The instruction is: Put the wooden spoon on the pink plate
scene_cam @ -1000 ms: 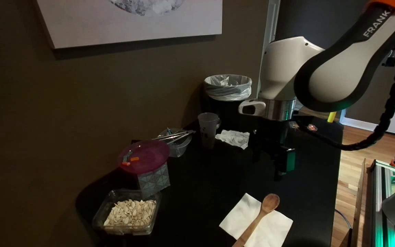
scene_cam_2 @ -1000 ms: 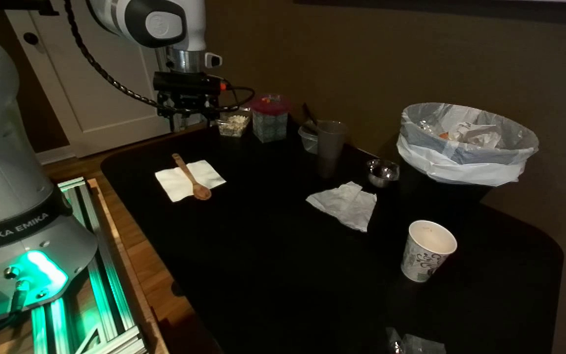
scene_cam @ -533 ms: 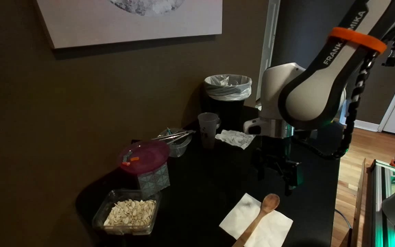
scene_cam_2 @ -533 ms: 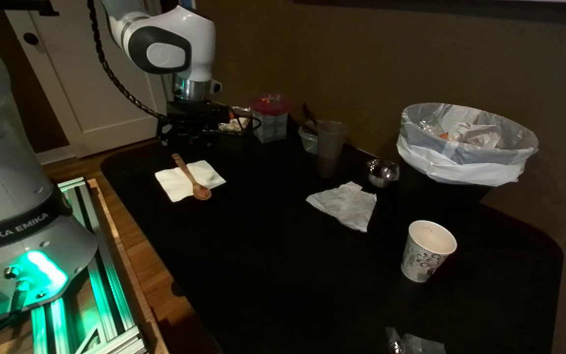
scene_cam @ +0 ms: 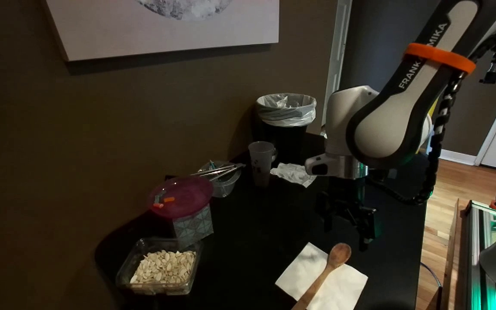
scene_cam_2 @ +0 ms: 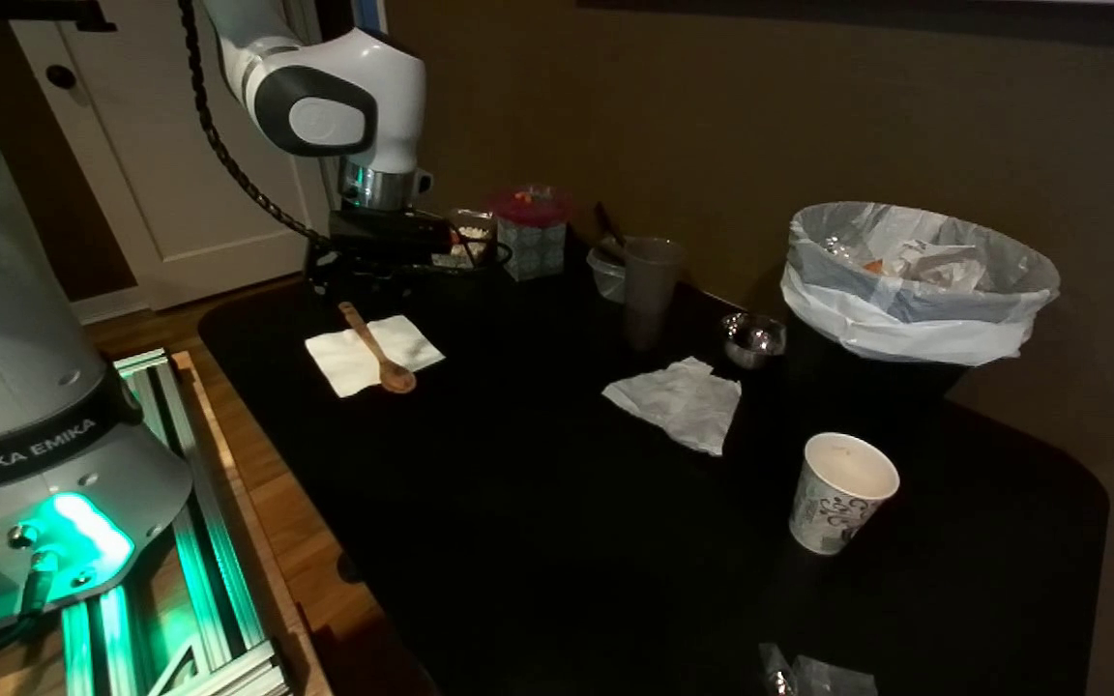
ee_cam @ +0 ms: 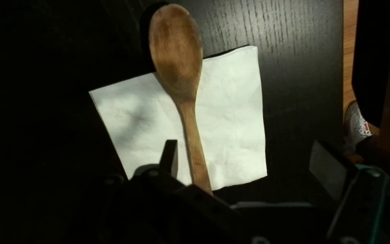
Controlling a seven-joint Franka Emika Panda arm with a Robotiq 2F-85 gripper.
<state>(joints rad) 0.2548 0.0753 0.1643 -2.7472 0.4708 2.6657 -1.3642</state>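
Presently pre-grasp: spoon on its napkin, fingers parted above

Wooden spoon point(ee_cam: 188, 108) lies aslant across a white napkin point(ee_cam: 232, 125) on the black table point(scene_cam: 248, 241); its bowl overhangs one edge, and in an exterior view the handle's tip just passes the opposite edge. Napkin presumably serves as a clean rest; it also sets the slim handle off from the dark tabletop.

Gripper point(ee_cam: 249, 162) points down, fingers well apart, nothing held. In the wrist view the handle runs between them, nearer one finger than the other; in both exterior views the fingertips hang over the table, off the spoon. Exact height not readable. Likely reason for the pose: a slim handle is best pinched crosswise, one finger to each side.

Judgement: lining up for the pick. A small sideways correction seems wise before descent, else one finger could land on the handle or drag the napkin.

Goal, the pink plate point(scene_cam: 192, 193), sits atop a patterned box point(scene_cam: 194, 228), near a clear tub point(scene_cam: 157, 289) of pale flakes point(scene_cam: 164, 265) and well apart from the spoon. That raised perch should demand a high carry. Small orange and grey pieces point(scene_cam: 168, 199) lie toward one side of it; laying the spoon centrally should limit tipping.
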